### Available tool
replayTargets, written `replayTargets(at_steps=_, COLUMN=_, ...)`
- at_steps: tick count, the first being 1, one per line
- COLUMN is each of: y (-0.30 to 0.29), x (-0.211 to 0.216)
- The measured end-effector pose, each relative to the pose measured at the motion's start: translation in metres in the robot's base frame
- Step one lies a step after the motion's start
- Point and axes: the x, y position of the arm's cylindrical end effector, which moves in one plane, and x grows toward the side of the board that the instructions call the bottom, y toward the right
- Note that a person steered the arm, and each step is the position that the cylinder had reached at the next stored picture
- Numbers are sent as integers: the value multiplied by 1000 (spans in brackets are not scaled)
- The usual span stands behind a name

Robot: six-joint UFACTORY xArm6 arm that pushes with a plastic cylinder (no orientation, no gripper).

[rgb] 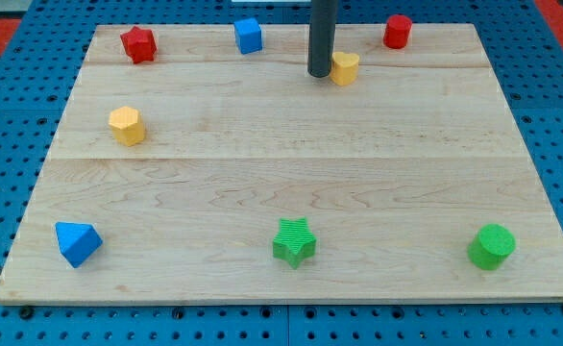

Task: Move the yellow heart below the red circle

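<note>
The yellow heart (346,67) lies near the view's top, right of centre, on the wooden board (291,183). The red circle (397,31) stands up and to the right of it, near the board's top edge. My tip (319,73) is the lower end of the dark rod that comes down from the view's top. It sits right against the heart's left side, touching or nearly touching it.
A red star (138,44) and a blue cube (249,36) lie along the top edge. A yellow hexagon (126,126) lies at the left. A blue triangle (77,242), a green star (294,241) and a green circle (491,247) lie along the bottom.
</note>
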Motion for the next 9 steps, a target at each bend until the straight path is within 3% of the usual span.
replayTargets(at_steps=2, y=93, x=20)
replayTargets(at_steps=4, y=114, x=41)
replayTargets(at_steps=5, y=43, x=46)
replayTargets(at_steps=8, y=12, x=33)
replayTargets(at_steps=9, y=-2, x=-15)
